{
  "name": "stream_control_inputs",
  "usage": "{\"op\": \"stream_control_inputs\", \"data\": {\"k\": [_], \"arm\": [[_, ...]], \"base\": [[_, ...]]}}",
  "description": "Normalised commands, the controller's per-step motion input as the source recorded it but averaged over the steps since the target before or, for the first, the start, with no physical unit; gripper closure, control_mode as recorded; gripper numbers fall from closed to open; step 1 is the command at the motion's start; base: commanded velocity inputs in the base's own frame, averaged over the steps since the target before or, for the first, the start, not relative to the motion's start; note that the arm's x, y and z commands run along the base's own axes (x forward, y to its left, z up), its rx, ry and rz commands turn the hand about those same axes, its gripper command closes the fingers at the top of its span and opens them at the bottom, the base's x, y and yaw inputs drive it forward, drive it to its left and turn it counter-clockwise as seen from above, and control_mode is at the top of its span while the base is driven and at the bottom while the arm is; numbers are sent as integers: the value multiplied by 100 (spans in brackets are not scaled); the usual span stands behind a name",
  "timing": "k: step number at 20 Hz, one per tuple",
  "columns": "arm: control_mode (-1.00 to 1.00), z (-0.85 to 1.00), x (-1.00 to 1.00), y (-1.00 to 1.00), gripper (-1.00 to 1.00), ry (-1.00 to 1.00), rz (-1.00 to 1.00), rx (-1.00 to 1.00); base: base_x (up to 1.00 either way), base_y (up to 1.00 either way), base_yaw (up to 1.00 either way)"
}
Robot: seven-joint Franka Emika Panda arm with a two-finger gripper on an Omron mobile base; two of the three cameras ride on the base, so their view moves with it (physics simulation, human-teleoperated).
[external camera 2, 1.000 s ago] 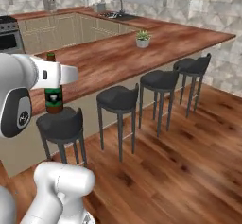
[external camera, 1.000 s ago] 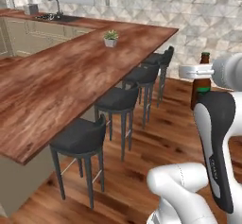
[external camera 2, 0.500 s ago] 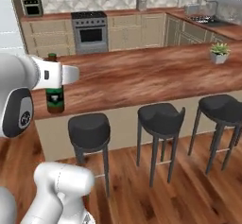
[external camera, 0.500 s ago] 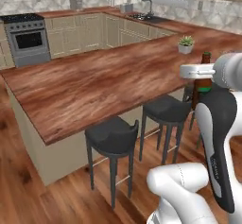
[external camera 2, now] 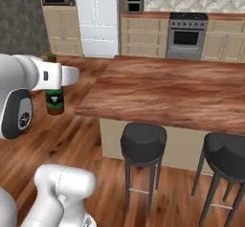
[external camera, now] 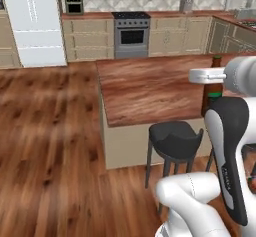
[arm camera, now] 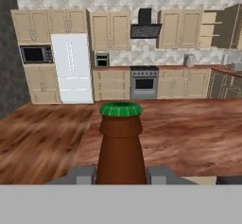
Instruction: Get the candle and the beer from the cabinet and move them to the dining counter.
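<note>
Swinging round with the base, the whole outlook has changed since a moment ago: the small potted plant has slid out of sight, and now the near corner of the island faces us with the fridge and stove behind it; the bottle has not shifted in the grip. From left to right in the right base view: the beer (external camera 2: 54, 99) hangs upright below the white arm, held over bare wood floor, the fridge stands at the back wall, and to the right lies the dining counter (external camera 2: 177, 92) with a black stool (external camera 2: 142, 144) tucked beneath its edge. The end effector (arm camera: 121, 175) is clamped on the beer, a finger pressed to either side of the brown neck in the hand view. The bottle's long axis stands vertical, so it looks ready to be set down on its base. The tabletop lies ahead and to the right of the bottle, just short of it, so my guess is a forward carry over the edge comes next. I can't see the candle from here.
</note>
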Motion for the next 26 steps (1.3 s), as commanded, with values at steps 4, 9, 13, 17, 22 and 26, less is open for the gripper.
{"op": "stream_control_inputs", "data": {"k": [4, 9, 13, 17, 22, 26], "arm": [[100, 0, 0, 0, 100, 0, 0, 0], [100, 0, 0, 0, 100, 0, 0, 0], [100, 0, 0, 0, 100, 0, 0, 0], [100, 0, 0, 0, 100, 0, 0, 0], [100, 0, 0, 0, 100, 0, 0, 0], [100, 0, 0, 0, 100, 0, 0, 0]], "base": [[24, -46, 28], [60, -67, 8], [56, -55, -3], [39, -15, -20], [38, 0, -33], [43, 0, -30]]}}
